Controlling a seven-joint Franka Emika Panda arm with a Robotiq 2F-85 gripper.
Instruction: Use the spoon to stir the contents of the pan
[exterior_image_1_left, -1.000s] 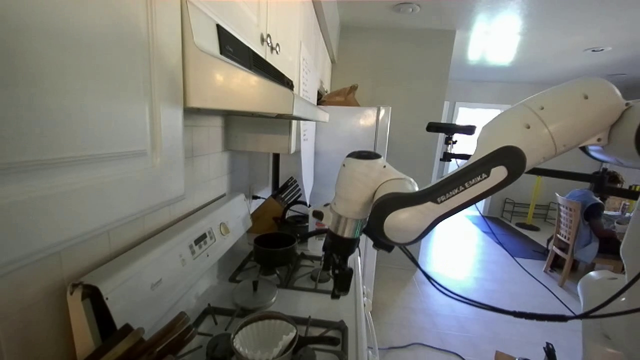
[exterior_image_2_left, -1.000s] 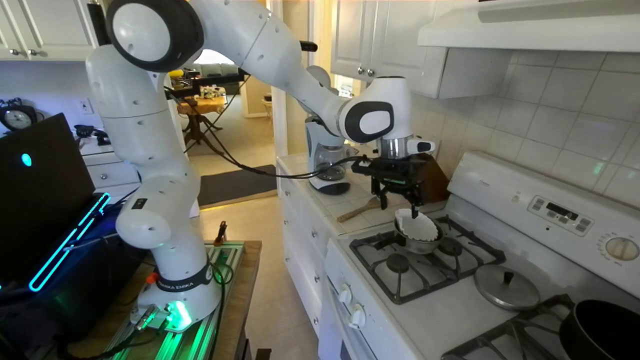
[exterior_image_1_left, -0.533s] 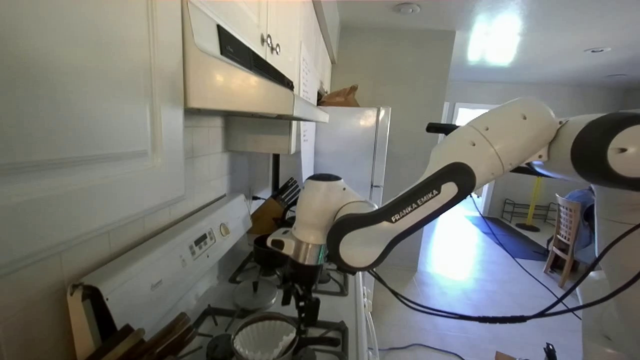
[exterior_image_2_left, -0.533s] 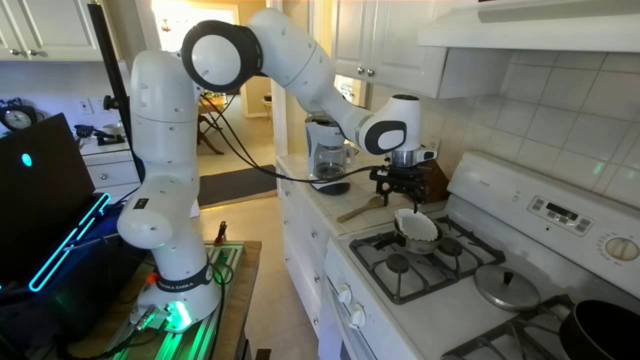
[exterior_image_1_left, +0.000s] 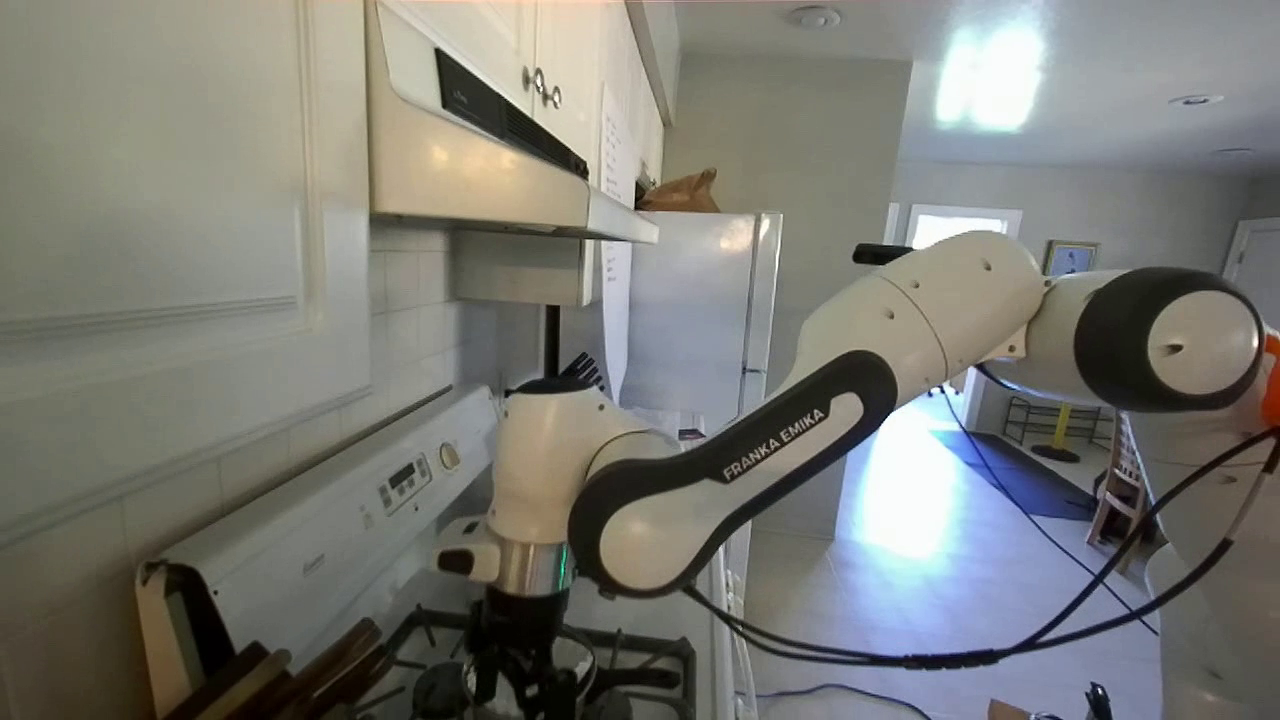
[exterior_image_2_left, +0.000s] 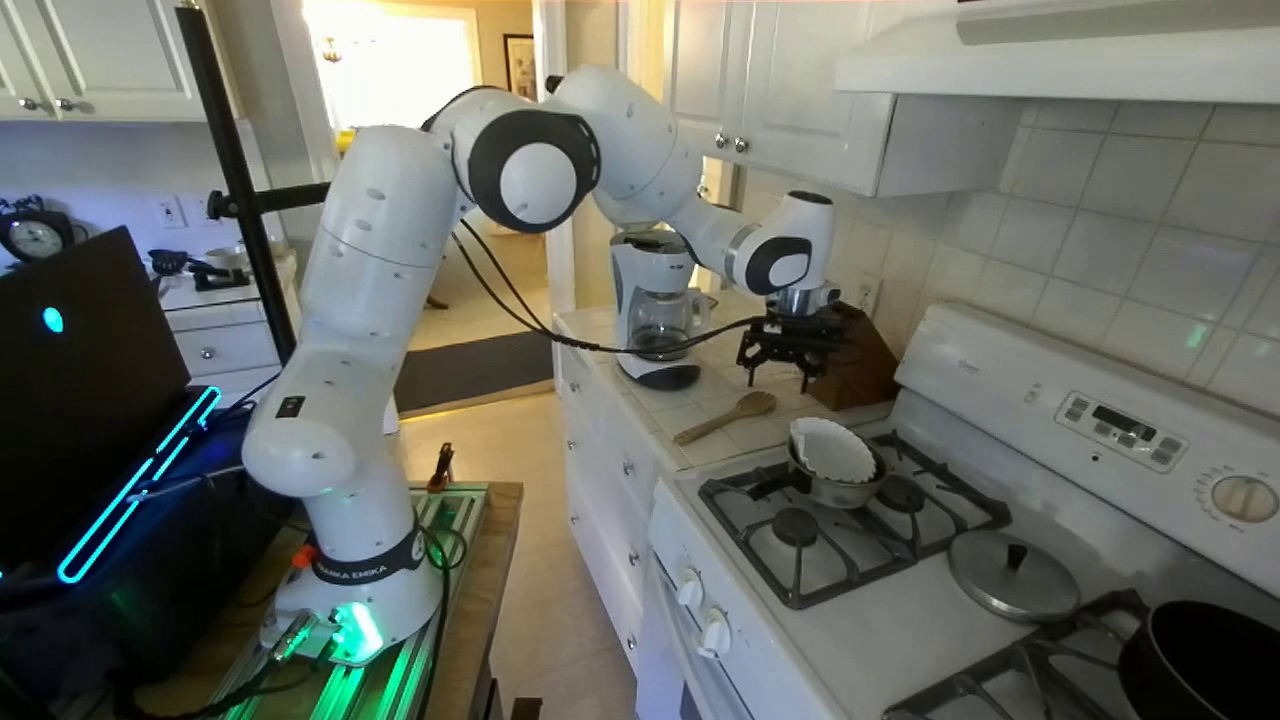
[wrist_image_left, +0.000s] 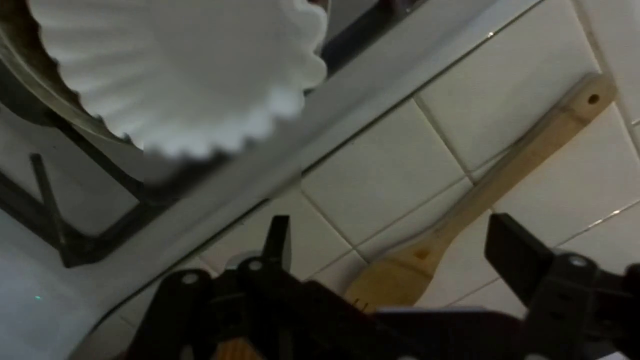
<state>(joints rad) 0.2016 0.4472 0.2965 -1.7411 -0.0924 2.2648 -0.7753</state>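
The spoon (exterior_image_2_left: 728, 416) is light-brown wood and lies on the white tiled counter beside the stove. In the wrist view the spoon (wrist_image_left: 465, 210) runs diagonally, its handle at upper right, its bowl end partly hidden by the gripper. The pan (exterior_image_2_left: 845, 493) sits on a stove burner and holds a white pleated liner (exterior_image_2_left: 830, 450). Its rim shows at upper left in the wrist view (wrist_image_left: 60, 107). My gripper (exterior_image_2_left: 777, 384) is open and empty above the counter, past the pan. In the wrist view its fingers (wrist_image_left: 390, 225) stand apart, with the spoon below between them, not touching.
A brown knife block (exterior_image_2_left: 860, 360) stands close behind the gripper. A coffee maker (exterior_image_2_left: 650, 310) stands on the counter. A metal lid (exterior_image_2_left: 1013, 575) and a black pot (exterior_image_2_left: 1210, 660) are on the stove. Wooden handles (exterior_image_1_left: 320, 670) stand at lower left in an exterior view.
The arm has swung my gripper from the stove side, near the pan, to above the counter near the spoon. The spoon and the pan have not moved. The gripper stays open.
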